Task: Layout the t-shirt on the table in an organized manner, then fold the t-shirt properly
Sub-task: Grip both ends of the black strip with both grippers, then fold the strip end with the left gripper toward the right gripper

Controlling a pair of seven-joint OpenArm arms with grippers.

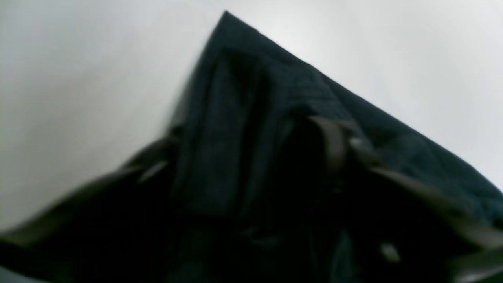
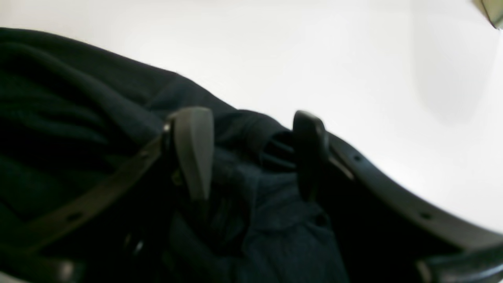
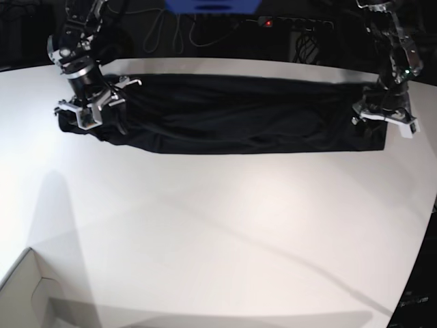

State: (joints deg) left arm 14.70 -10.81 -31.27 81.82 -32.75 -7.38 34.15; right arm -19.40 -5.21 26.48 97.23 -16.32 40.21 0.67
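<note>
Fabric of the black t-shirt [image 3: 232, 116], wrinkled, lies as a long band across the matte white tabletop's [image 3: 218, 225] far side. The right gripper [image 2: 251, 153] jaws gape around one bunched end; the left gripper [image 1: 251, 157] jaws are closing on the other.

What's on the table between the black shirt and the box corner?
Nothing: in the base view, only bare white table lies between the t-shirt and the cardboard box corner.
</note>
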